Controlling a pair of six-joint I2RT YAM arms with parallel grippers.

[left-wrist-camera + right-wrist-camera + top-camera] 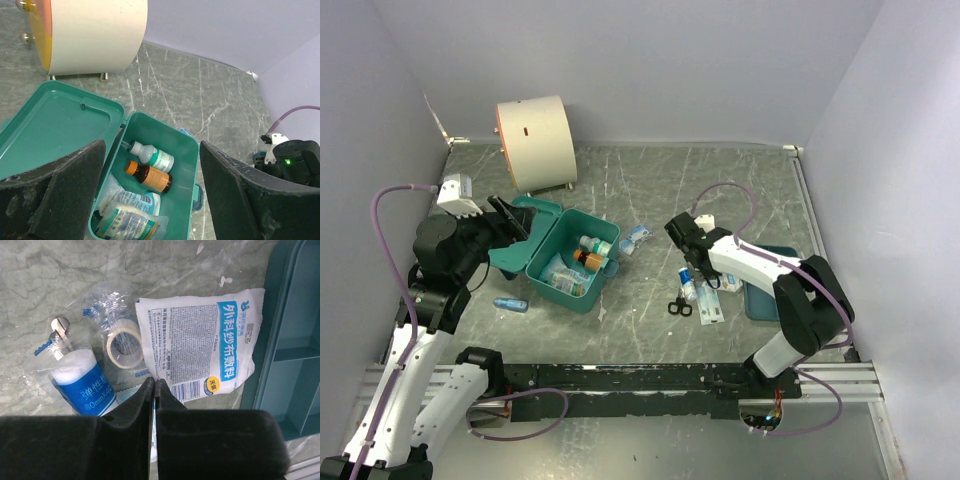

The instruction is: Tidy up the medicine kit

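The medicine kit (603, 292) (186, 172) is a teal box standing open at the left of the table, lid (523, 240) laid back. Inside lie a white bottle (152, 156), a brown bottle (150, 177) and several sachets (127, 217). My left gripper (510, 222) (152, 145) hovers open above the box, holding nothing. At centre right my right gripper (691, 278) (154, 381) is shut, its tips pinching the lower left corner of a white gauze packet (200, 340). A blue bandage roll (82, 380) and a bagged tape roll (124, 345) lie beside that packet.
A cream drum (535, 140) stands behind the kit. A blue tube (510, 304) lies in front of the kit, a small packet (635, 238) to its right. Black scissors (680, 306) lie by the right gripper. A flat blue-teal divided tray (762, 302) (290, 340) sits right of the packets.
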